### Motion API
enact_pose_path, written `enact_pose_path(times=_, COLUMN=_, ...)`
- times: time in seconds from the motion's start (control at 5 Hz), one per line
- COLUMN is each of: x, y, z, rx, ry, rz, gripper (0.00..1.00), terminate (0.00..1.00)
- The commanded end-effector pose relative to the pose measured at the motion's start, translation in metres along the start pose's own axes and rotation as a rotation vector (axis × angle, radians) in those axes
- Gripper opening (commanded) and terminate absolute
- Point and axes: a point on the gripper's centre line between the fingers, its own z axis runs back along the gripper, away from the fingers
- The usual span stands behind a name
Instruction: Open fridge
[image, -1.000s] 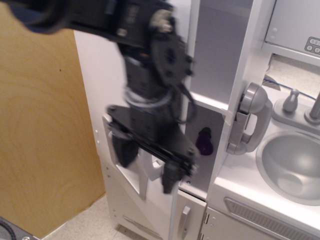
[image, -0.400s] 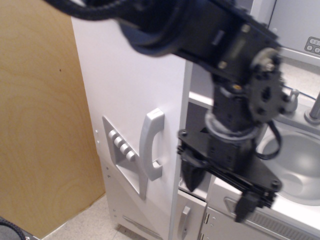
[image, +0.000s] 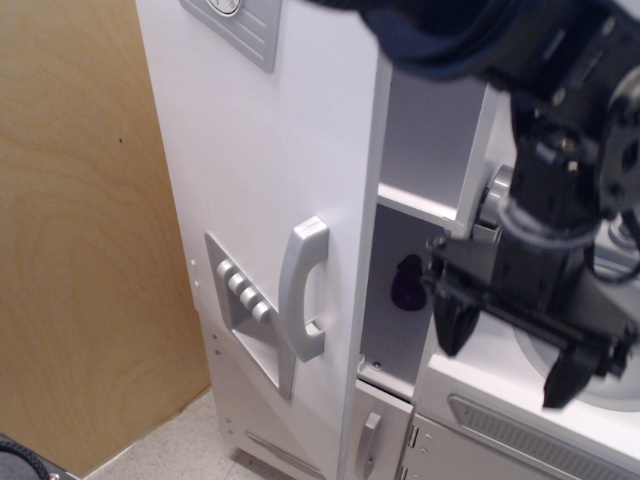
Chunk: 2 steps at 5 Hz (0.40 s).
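Hanging open and empty over the counter (image: 480, 365), the gripper (image: 510, 345) is sitting well to the right of the fridge (image: 260, 150), whose door is already standing ajar, its upright handle (image: 303, 288) standing to the left of the gap.

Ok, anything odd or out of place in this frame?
Nothing stands out. The fridge door is swung open, a purple object sits on an inside shelf, and the tool hangs open over the counter, holding nothing.
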Motion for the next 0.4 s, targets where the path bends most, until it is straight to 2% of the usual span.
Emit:
enact_pose_path(times=0.0, x=0.038, y=0.036, z=0.024, rx=0.005, ry=-0.086, rz=0.108, gripper=1.00, terminate=0.00)
enact_pose_path(times=0.2, x=0.034, y=0.055, z=0.031, rx=0.049, ry=-0.070, rz=0.183, gripper=1.00, terminate=0.00)
